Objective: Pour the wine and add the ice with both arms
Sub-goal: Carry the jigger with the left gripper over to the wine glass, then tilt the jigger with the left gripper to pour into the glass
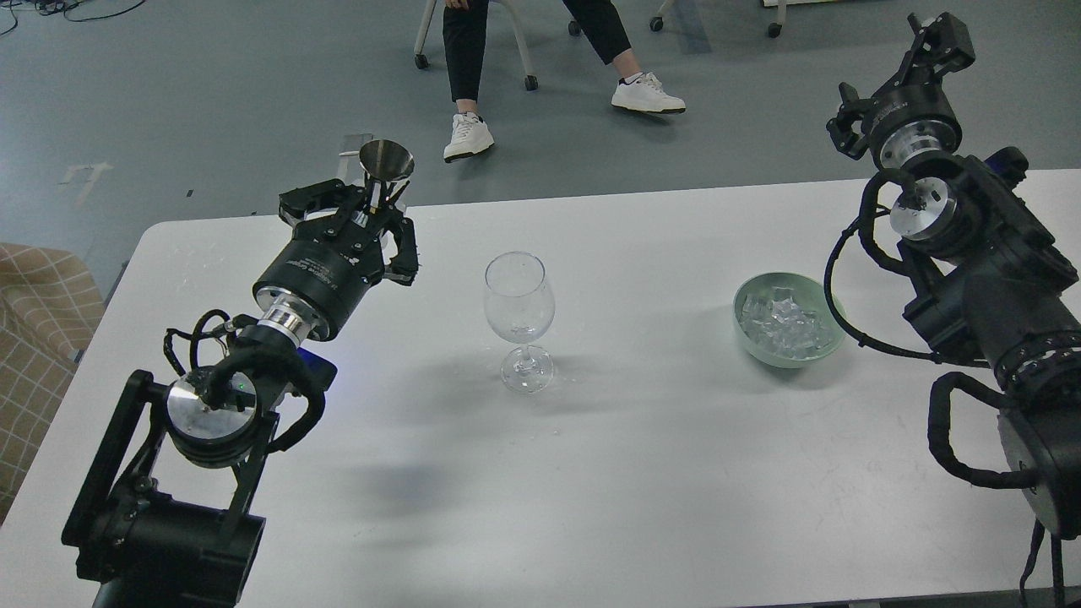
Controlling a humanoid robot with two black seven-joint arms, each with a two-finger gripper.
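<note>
A silver cone-shaped metal cup [386, 160] stands up out of my left gripper [368, 211], whose fingers are closed around its lower part near the table's far left edge. No wine shows; the cup's inside shows bare metal. A clear stemmed wine glass [518, 308] stands upright at the table's middle and looks empty. A pale green bowl [747, 338] right of it holds a heap of clear ice [785, 323]. My right gripper [936, 38] is raised high at the far right, well behind the bowl, holding nothing; its fingers are spread open.
The white table [642, 473] carries only the glass and bowl. A seated person's legs and white shoes [646, 93] and chair wheels are on the grey floor beyond the far edge. A checked fabric seat [38, 338] is at the left.
</note>
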